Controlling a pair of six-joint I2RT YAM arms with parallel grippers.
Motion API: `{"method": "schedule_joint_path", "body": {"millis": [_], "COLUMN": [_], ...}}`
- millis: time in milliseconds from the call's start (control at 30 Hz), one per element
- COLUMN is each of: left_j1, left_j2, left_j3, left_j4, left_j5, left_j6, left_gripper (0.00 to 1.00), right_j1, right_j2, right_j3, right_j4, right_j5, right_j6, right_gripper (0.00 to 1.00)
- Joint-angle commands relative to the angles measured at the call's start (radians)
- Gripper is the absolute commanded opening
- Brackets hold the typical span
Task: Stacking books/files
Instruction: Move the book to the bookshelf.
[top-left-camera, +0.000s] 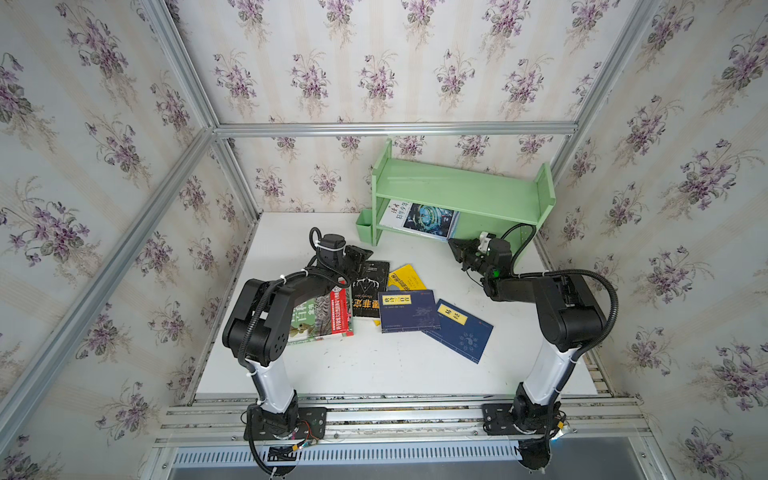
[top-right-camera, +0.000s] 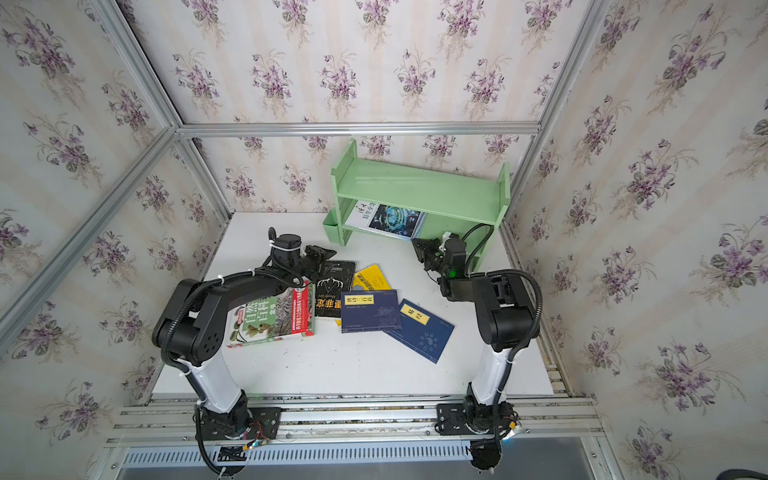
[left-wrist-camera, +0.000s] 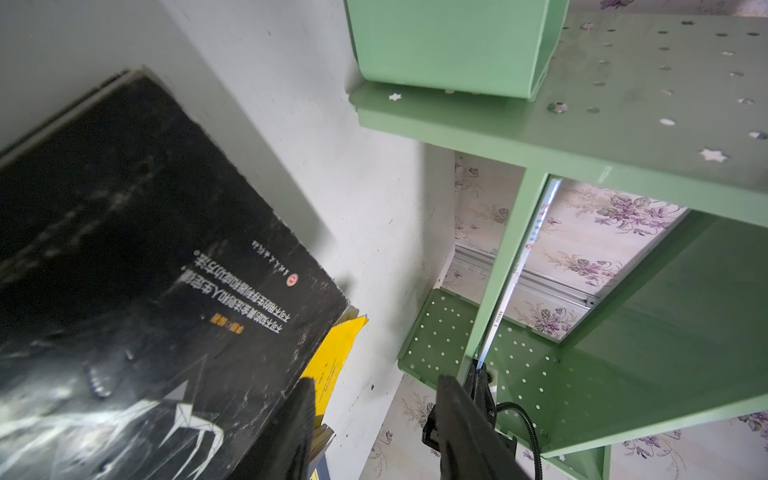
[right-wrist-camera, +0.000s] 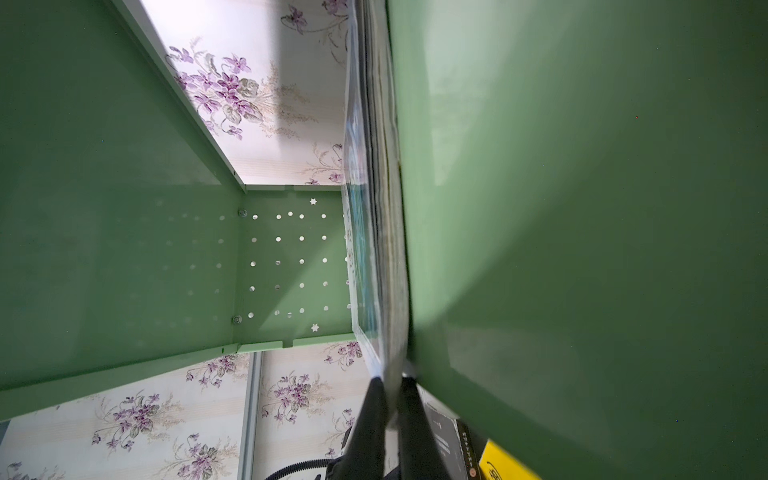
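Note:
A white book with a teal sci-fi ring lies on the lower tier of the pale green shelf. My right gripper is shut on its near right corner; the right wrist view shows the book's edge pinched by the right gripper. My left gripper stands open over the far edge of the black book, with nothing between its fingers in the left wrist view. On the table lie the green plant book, the yellow book and two navy books, overlapping.
A small green cup hangs on the shelf's left end. The shelf stands at the back right against the wallpapered wall. Bare white table lies in front of the books. Aluminium frame posts run along both sides.

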Motion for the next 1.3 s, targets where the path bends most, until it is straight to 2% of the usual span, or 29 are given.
{"method": "schedule_joint_path", "body": {"millis": [0, 333, 700, 1000, 1267], "left_j1": [-0.001, -0.001, -0.004, -0.008, -0.01], "left_j2": [0.005, -0.007, -0.007, -0.008, -0.021], "left_j3": [0.011, -0.005, -0.007, -0.012, -0.028], "left_j4": [0.028, 0.028, 0.028, 0.029, 0.027], "left_j5": [0.014, 0.013, 0.012, 0.007, -0.004], "left_j6": [-0.012, -0.012, -0.012, -0.012, -0.012], "left_gripper": [0.5, 0.5, 0.5, 0.5, 0.5], "right_j1": [-0.006, -0.014, -0.055, -0.058, -0.059], "right_j2": [0.012, 0.03, 0.001, 0.06, 0.096], "right_j3": [0.033, 0.05, 0.008, 0.085, 0.116], "right_j4": [0.036, -0.004, 0.019, 0.0, 0.002], "right_j5": [-0.072, -0.146, -0.148, -0.249, -0.271], "right_j6": [-0.035, -0.049, -0.035, -0.032, -0.026], "right_gripper": [0.0, 0.0, 0.0, 0.0, 0.0]}}
